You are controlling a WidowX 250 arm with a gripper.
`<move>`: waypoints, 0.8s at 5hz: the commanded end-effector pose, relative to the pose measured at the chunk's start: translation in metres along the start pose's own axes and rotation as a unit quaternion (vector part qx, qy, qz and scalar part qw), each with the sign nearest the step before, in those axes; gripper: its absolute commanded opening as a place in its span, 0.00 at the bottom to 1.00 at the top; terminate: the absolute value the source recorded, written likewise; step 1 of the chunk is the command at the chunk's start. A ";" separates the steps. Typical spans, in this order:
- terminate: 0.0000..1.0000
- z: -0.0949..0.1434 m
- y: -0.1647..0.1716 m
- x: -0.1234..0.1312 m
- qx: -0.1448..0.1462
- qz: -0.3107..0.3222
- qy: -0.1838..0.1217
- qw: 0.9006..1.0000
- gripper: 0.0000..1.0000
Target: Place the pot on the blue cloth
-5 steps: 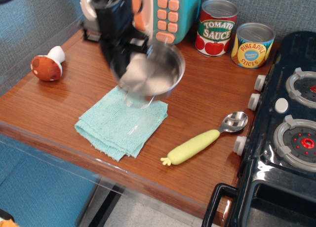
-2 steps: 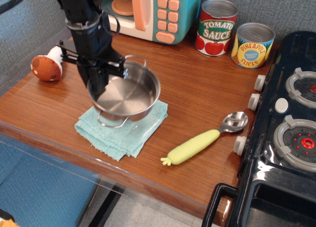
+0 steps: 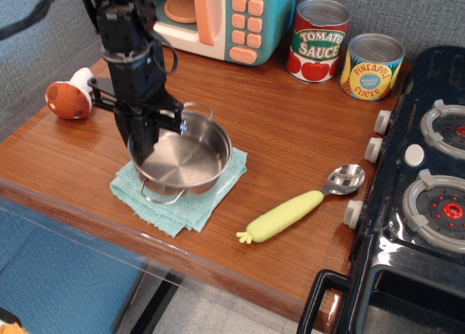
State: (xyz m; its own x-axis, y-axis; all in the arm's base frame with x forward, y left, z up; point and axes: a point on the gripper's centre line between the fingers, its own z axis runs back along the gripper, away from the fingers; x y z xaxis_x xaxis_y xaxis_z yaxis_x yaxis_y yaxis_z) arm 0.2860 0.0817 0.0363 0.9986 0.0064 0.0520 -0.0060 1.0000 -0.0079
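The shiny steel pot (image 3: pixel 185 156) with two wire loop handles sits over the light teal-blue cloth (image 3: pixel 189 207), which shows around its front and right sides. My black gripper (image 3: pixel 145 134) comes down from above and is shut on the pot's left rim, one finger inside the pot and one outside. Whether the pot's bottom rests fully on the cloth or hovers just above it I cannot tell.
A toy mushroom (image 3: pixel 69 94) lies at the left. A toy microwave (image 3: pixel 232 18), a tomato sauce can (image 3: pixel 320 40) and a pineapple can (image 3: pixel 372 65) stand at the back. A yellow-handled spoon (image 3: pixel 298 210) lies right of the cloth. A toy stove (image 3: pixel 429 196) fills the right.
The gripper has carried the pot from the back, near the microwave, forward, left and down onto the cloth; in the last step it sank a little lower.
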 end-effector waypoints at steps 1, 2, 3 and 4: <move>0.00 0.018 0.003 0.007 0.005 -0.003 -0.030 1.000 1.00; 0.00 0.026 -0.001 0.009 0.010 -0.009 -0.051 0.999 1.00; 0.00 0.045 -0.008 0.008 0.020 -0.014 -0.077 0.997 1.00; 0.00 0.062 -0.012 0.005 0.026 -0.022 -0.103 0.994 1.00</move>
State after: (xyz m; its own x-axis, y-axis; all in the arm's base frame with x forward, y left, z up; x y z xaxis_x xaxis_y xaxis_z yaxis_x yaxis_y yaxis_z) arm 0.2890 0.0719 0.0816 0.9770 -0.0328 0.2106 0.0260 0.9990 0.0350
